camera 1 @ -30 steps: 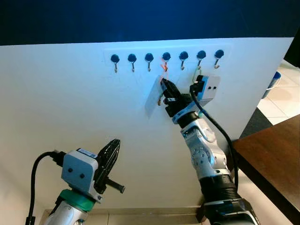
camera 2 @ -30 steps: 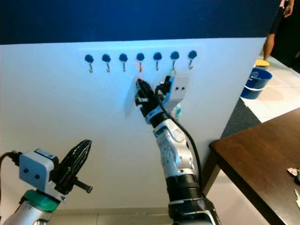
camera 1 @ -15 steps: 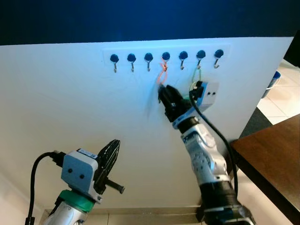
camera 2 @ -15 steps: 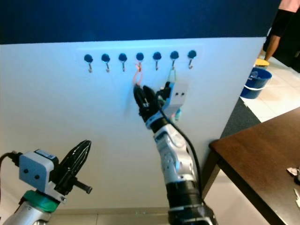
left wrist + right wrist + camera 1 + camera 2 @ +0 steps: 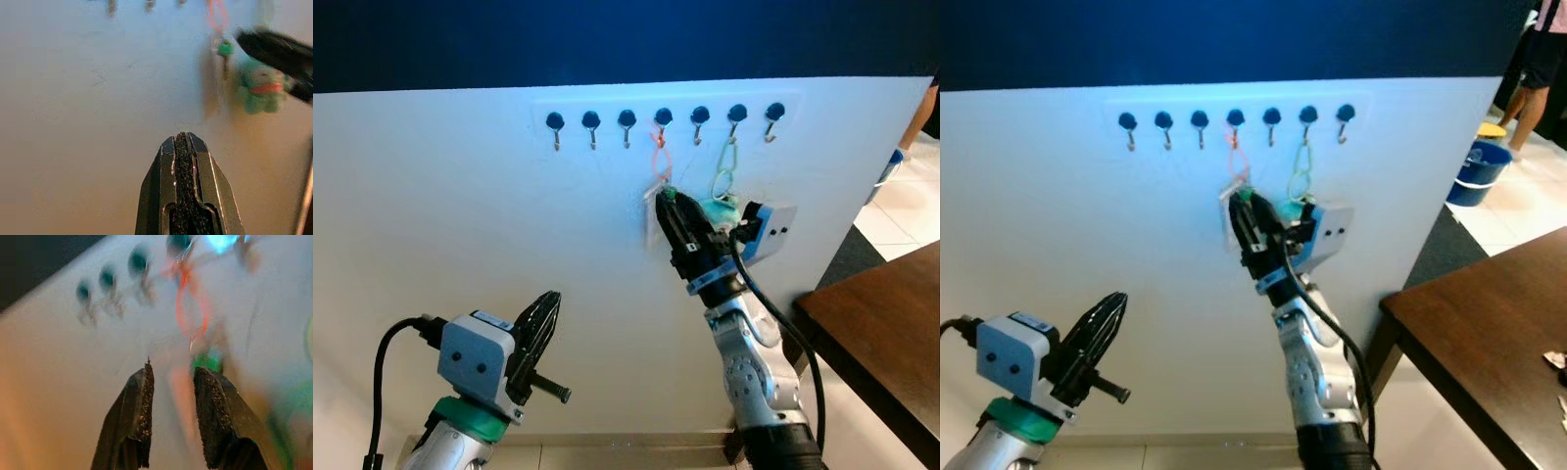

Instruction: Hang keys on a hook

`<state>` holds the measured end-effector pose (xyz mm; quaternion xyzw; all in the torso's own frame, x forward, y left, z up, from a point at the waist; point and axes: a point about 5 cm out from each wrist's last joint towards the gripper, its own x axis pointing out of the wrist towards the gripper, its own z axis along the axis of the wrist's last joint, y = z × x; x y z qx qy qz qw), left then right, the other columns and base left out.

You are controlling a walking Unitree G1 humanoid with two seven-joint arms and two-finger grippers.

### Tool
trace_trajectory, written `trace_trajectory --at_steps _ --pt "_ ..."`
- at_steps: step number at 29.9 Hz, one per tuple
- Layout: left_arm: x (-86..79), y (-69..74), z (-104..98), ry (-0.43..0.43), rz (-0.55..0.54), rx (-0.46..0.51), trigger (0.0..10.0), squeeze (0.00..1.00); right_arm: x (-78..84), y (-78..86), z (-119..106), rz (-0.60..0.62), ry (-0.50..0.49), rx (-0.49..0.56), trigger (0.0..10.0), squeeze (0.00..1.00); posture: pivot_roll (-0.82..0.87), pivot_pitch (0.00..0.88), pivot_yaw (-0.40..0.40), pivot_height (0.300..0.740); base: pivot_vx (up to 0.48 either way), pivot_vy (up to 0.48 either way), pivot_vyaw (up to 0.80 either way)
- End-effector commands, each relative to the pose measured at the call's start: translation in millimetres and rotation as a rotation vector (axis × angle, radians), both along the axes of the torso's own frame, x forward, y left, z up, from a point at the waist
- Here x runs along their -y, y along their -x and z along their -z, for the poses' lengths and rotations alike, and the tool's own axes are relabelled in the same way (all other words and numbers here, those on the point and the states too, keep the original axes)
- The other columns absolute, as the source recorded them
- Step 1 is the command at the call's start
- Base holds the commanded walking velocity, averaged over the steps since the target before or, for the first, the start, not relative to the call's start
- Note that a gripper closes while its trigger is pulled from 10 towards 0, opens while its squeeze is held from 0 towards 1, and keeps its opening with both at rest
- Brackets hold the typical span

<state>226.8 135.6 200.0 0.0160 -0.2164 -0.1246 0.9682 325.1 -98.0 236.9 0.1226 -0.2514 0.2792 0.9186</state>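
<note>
Since 1 s ago right hand (image 5: 668, 204) has dropped back from hook (image 5: 661, 125), fingers slightly apart & empty, prob. because keys (image 5: 658, 186) now hang there by red loop; left hand (image 5: 543, 318) pressed closed, idle low by wall.

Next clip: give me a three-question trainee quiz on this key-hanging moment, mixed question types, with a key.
1. True or false: the orange key loop hangs on a hook.
2. Are the fingers of the right gripper A) clamped on the loop, B) open below it, or C) on the table?
3. How many hooks are in the row on the white wall?

Key: 1 true; 2 B; 3 seven. The left gripper is shut and idle. A green loop hangs two hooks over.
</note>
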Motion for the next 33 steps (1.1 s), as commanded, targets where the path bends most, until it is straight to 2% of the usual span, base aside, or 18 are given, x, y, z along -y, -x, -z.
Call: trace_trajectory --at_steps 1,2,3,6,8,9,10,17,27,33 --pt "-7.8 -4.0 13 0.018 -0.07 -0.072 10.0 0.0 -9.7 8.0 25 -0.039 0.108 -0.047 10.0 0.0 -0.07 0.072 0.125 0.74 0.0 0.0 0.0" --pt "-10.4 -4.6 15 0.025 -0.094 -0.081 10.0 0.0 -9.2 10.9 34 -0.039 0.134 -0.063 10.0 0.0 -0.07 0.072 0.125 0.74 0.0 0.0 0.0" --pt "-10.4 -4.6 15 0.025 -0.094 -0.081 10.0 0.0 -9.2 10.9 34 -0.039 0.134 -0.063 10.0 0.0 -0.07 0.072 0.125 0.74 0.0 0.0 0.0" --pt "-22.3 -5.7 25 0.052 -0.189 -0.135 10.0 0.0 -4.0 17.5 61 -0.021 0.17 -0.135 10.0 0.0 -0.07 0.056 0.115 0.74 0.0 0.0 0.0" --pt "-34.8 -5.1 36 0.056 -0.269 -0.178 10.0 0.0 3.4 15.9 76 0.054 0.173 -0.208 10.0 0.0 -0.08 0.051 0.112 0.74 0.0 0.0 0.0" --pt "-34.8 -5.1 36 0.056 -0.269 -0.178 10.0 0.0 3.4 15.9 76 0.054 0.173 -0.208 10.0 0.0 -0.08 0.051 0.112 0.74 0.0 0.0 0.0" --pt "-45.2 -5.4 49 0.053 -0.361 -0.251 10.0 0.0 11.6 12.8 89 0.137 0.168 -0.271 10.0 0.0 -0.08 0.051 0.112 0.74 0.0 0.0 0.0" --pt "-57.9 -0.6 55 0.074 -0.485 -0.269 10.0 0.0 29.9 7.5 104 0.231 0.173 -0.381 10.0 0.0 -0.08 0.042 0.112 0.74 0.0 0.0 0.0" --pt "-59.1 -1.1 57 0.084 -0.517 -0.266 10.0 0.0 37.1 9.5 117 0.266 0.214 -0.418 10.0 0.0 -0.08 0.048 0.114 0.74 0.0 0.0 0.0" --pt "-56.2 -1.8 56 0.087 -0.509 -0.262 10.0 0.0 35.2 9.9 119 0.265 0.222 -0.425 10.0 0.0 -0.08 0.051 0.116 0.74 0.0 0.0 -0.72"
